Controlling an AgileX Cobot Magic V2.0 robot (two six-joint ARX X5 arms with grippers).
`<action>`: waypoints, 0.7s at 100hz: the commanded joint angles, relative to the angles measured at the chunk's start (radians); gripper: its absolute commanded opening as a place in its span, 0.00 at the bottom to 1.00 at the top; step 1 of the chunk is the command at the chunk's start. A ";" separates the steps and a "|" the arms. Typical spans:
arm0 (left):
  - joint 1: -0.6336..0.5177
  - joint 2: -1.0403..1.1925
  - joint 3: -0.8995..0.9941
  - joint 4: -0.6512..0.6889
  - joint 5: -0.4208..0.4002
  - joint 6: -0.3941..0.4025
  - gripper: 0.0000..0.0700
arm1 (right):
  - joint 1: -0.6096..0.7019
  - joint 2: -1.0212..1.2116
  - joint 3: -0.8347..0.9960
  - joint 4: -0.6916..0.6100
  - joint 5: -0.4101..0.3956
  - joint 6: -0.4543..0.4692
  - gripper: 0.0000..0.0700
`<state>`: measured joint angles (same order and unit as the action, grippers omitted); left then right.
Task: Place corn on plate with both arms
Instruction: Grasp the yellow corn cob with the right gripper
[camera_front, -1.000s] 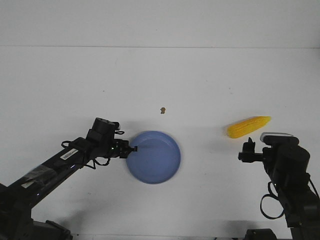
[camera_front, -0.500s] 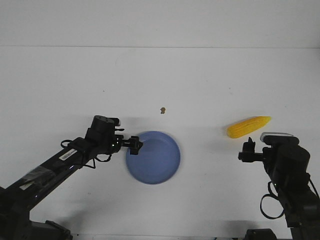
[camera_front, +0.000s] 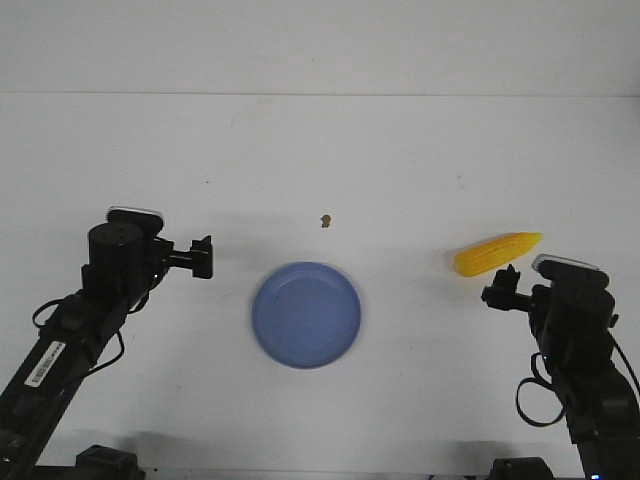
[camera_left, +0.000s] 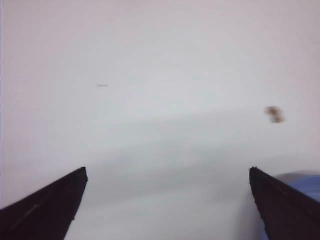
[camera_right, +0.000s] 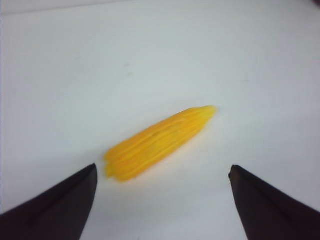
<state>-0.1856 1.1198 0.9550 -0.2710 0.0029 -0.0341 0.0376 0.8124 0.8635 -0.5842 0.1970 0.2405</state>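
Note:
The yellow corn cob (camera_front: 497, 253) lies on the white table at the right, its pointed end toward the far right. It also shows in the right wrist view (camera_right: 160, 141), just beyond the fingertips. My right gripper (camera_front: 503, 290) is open and empty, just short of the corn. The periwinkle-blue plate (camera_front: 306, 313) sits empty at the table's middle; its rim shows at the corner of the left wrist view (camera_left: 305, 180). My left gripper (camera_front: 203, 257) is open and empty, left of the plate and apart from it.
A tiny brown speck (camera_front: 325, 220) lies on the table beyond the plate, also in the left wrist view (camera_left: 274, 114). The table's far edge meets the white wall at the back.
My left gripper has let go of the plate's left rim and pulled back to the left, now open. The plate stays put. The right gripper has edged slightly toward the corn.

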 joint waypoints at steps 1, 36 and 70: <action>0.004 -0.008 0.017 -0.011 -0.014 0.045 0.95 | -0.007 0.043 0.019 0.037 0.013 0.077 0.80; 0.013 -0.023 0.016 -0.018 -0.013 0.044 0.95 | -0.145 0.384 0.019 0.288 -0.144 0.265 0.81; 0.013 -0.023 0.016 -0.016 -0.013 0.042 0.95 | -0.208 0.627 0.019 0.424 -0.260 0.307 0.81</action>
<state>-0.1722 1.0874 0.9550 -0.2932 -0.0059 -0.0067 -0.1673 1.4044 0.8646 -0.1825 -0.0387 0.5323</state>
